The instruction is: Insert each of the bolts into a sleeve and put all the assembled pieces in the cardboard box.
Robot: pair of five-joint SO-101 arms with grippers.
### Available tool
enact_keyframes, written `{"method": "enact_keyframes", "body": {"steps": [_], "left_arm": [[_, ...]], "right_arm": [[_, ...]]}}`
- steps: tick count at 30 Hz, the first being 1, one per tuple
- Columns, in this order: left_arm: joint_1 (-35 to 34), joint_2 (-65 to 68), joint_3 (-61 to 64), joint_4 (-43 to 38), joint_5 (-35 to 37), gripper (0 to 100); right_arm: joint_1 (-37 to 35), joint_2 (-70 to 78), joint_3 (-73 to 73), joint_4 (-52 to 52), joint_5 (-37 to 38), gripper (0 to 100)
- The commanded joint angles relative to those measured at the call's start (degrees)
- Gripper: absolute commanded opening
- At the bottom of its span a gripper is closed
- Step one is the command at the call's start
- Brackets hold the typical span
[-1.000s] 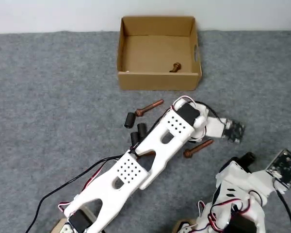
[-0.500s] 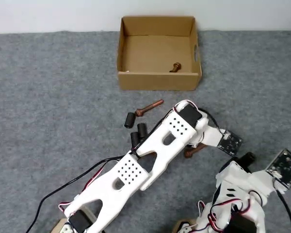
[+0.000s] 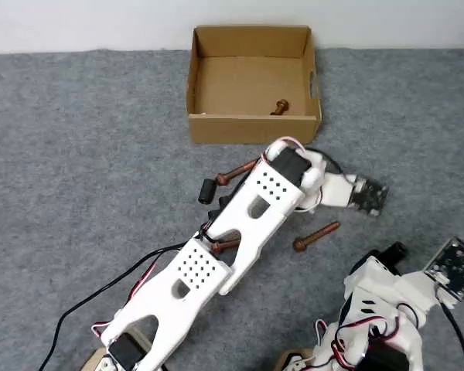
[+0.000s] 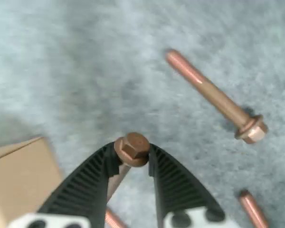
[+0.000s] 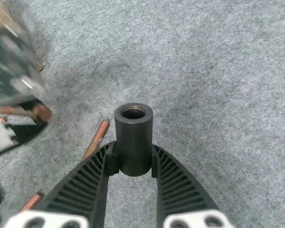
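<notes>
Left fingers (image 4: 90, 178) are clenched on a held bolt (image 4: 132, 149), gripped right under the hex head. Its shank is seen passing between them. The head grip is judged to leave the shank free for insertion.

Right fingers (image 5: 88, 183) are clamped on a black held sleeve (image 5: 133, 135). It is kept upright with the open bore facing up at the camera, probably so the hole is presented to the bolt.

In the high view the left arm (image 3: 263, 201) is stretched diagonally from lower left to centre, with its end just below the box front. The right arm (image 3: 387, 309) is parked in the lower right corner. The two held parts are well apart, so the mating step is judged not yet started.

The cardboard box (image 3: 251, 129) is placed top centre. One boxed bolt (image 3: 279, 107) lies inside near the front wall; whether a sleeve is on it cannot be told.

A loose bolt (image 3: 315, 235) is left on the grey surface (image 3: 77, 154) between the arms. A second loose bolt (image 3: 237, 171) and a loose sleeve (image 3: 208, 190) lie left of the left arm, near each other, so several pieces are judged unassembled.

Shank and bore will need lining up; a tilted sleeve could jam the entry.
</notes>
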Motion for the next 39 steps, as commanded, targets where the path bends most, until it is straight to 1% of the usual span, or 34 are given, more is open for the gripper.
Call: {"method": "enact_keyframes", "body": {"steps": [1,8,14,19,22,28,31,34,39], "left_arm": [[-0.35,-8.44,-2.77,1.41,6.07,1],[-2.29,-13.36,-1.54,1.49,18.99,1],[-4.40,-23.56,10.33,1.49,31.74,1],[-4.31,-37.19,24.04,1.49,38.42,1],[-4.31,-45.27,30.99,1.41,41.58,1],[-4.75,-59.16,44.26,1.41,53.27,1],[-4.75,-64.00,49.98,1.32,58.02,1],[-4.75,-66.55,53.76,1.23,63.82,0],[-4.84,-67.87,55.52,1.23,74.37,0]], "right_arm": [[0.57,-0.22,-0.44,-1.27,0.44,0.8],[0.57,-0.22,-0.44,-1.27,0.44,0.8],[-0.13,-0.22,-0.70,-1.27,0.88,0.8],[-8.40,-0.22,-1.67,-0.66,0.88,0.8],[-11.65,-0.22,-1.67,-0.66,0.88,0.8],[-17.63,-0.22,-1.85,-0.57,0.97,0.8],[-21.14,-0.13,-2.55,-0.22,0.97,0.8],[-24.75,-0.13,-4.40,1.80,2.90,0.8],[-28.00,-0.22,-8.00,4.00,6.24,0.8]]}}
